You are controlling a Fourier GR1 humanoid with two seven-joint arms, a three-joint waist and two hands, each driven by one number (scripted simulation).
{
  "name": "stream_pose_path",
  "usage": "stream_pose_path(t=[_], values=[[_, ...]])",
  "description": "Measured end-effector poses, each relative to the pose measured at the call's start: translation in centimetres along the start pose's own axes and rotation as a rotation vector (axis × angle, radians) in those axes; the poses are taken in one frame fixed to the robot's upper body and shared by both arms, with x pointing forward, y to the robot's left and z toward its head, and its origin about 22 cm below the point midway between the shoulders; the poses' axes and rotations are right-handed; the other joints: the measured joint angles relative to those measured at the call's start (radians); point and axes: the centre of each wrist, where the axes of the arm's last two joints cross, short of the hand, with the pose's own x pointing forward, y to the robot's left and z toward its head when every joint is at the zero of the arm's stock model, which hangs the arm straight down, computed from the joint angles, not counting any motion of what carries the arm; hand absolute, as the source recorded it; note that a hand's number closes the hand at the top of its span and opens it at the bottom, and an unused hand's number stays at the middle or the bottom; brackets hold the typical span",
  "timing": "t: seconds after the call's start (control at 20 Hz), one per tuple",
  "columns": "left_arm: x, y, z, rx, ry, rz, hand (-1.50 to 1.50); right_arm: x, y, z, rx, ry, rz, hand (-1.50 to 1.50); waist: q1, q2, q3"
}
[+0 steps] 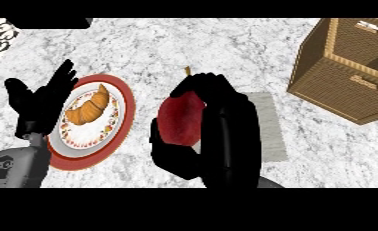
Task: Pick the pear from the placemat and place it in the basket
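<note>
The right robot hand (221,125) is curled round the pear (183,120), fingers over the top end and thumb under the lower end, so the dark red fruit sits pinched between them with its stem poking out beyond the fingertips. Most of one flank of the pear shows; the rest is hidden by the palm. Whether the fruit is clear of the surface or resting on it cannot be told from this steep view.

The grey placemat (272,125) lies just beside and partly under the hand, which fits a grasp made where the pear lay. The woven basket (341,70) stands well apart at the far right of the marble worktop (221,45), its open top facing up (a handy target for a drop from above). Judged from this, the pick looks done and the carry to the right and away from the robot is what remains; the hand will need to come over the near wall of the basket before letting go.

The left robot hand (40,100) rests open, fingers straight, at the left edge, beside a red-rimmed plate (125,110) holding a croissant (88,107), out of the way of the working arm.
</note>
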Motion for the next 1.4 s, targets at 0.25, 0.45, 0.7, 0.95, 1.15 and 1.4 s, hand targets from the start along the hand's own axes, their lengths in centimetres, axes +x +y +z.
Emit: stream_pose_path(t=[0.25, 0.45, 0.7, 0.95, 1.15, 1.4], values=[[0.2, 0.5, 0.0, -0.004, -0.002, -0.004, 0.0, 2.3, -2.6, -2.6, -0.108, -0.001, 0.016, 1.5, 0.007, 0.005, 0.001], [0.6, 0.0, -0.1, -0.012, -0.002, -0.003, 0.0, 3.7, -4.3, -5.5, -0.178, 0.019, 0.028, 1.5, 0.011, 0.006, 0.001], [0.8, -0.4, -0.3, -0.01, -0.006, 0.0, 0.0, 2.8, -6.2, -9.1, -0.259, 0.086, 0.107, 1.5, 0.007, 0.009, 0.001], [0.6, -0.4, 0.0, -0.006, -0.007, -0.001, 0.0, 0.7, -8.3, -12.1, -0.334, 0.164, 0.199, 1.5, 0.008, 0.009, 0.002], [0.4, -0.4, 0.4, -0.004, -0.009, -0.006, 0.0, -1.6, -10.3, -13.9, -0.36, 0.234, 0.239, 1.5, 0.01, 0.01, 0.002], [0.5, 0.1, 0.1, -0.006, -0.01, 0.0, 0.0, -6.1, -12.1, -15.0, -0.362, 0.293, 0.271, 1.5, 0.009, 0.012, 0.002]])
